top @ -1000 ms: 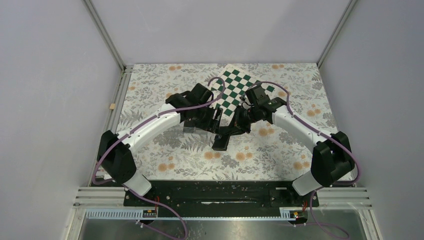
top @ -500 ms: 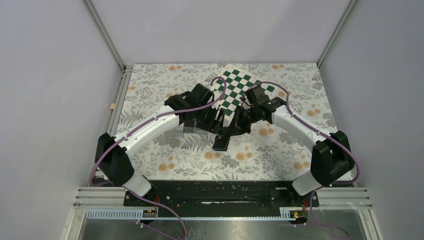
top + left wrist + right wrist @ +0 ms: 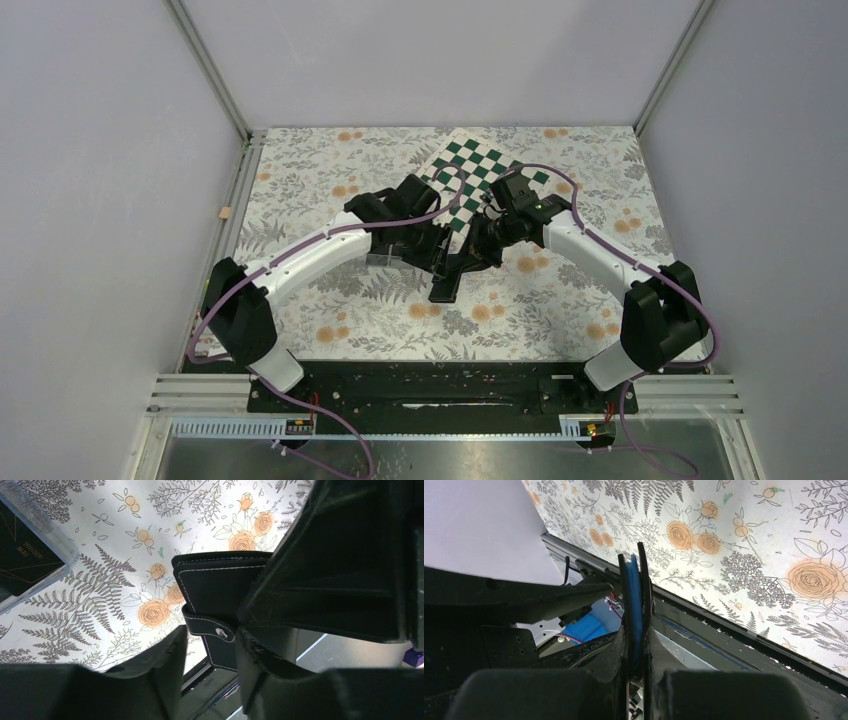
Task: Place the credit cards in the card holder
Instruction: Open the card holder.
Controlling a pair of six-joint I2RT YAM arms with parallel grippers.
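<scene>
The black card holder (image 3: 445, 285) hangs open and tilted, its lower end near the floral table. My right gripper (image 3: 478, 243) is shut on its upper edge. In the right wrist view that edge (image 3: 635, 590) shows as two black leaves with a blue layer between, clamped in the right gripper (image 3: 636, 630). In the left wrist view the card holder (image 3: 220, 580) shows white stitching and a snap tab (image 3: 212, 627). My left gripper (image 3: 210, 635) is open around the tab's end, and one finger (image 3: 260, 665) lies against the raised flap. A dark credit card (image 3: 25, 560) lies in a clear box.
The clear plastic box (image 3: 47, 535) sits on the table under my left arm, to the left of the holder. A green-and-white chequered board (image 3: 480, 170) lies behind both grippers. Grey walls close in the table on three sides, and the metal base rail (image 3: 450, 385) runs along the near edge.
My left arm has swung right, closer to the card holder, and its jaws have narrowed. The right gripper and the holder have stayed almost still.
</scene>
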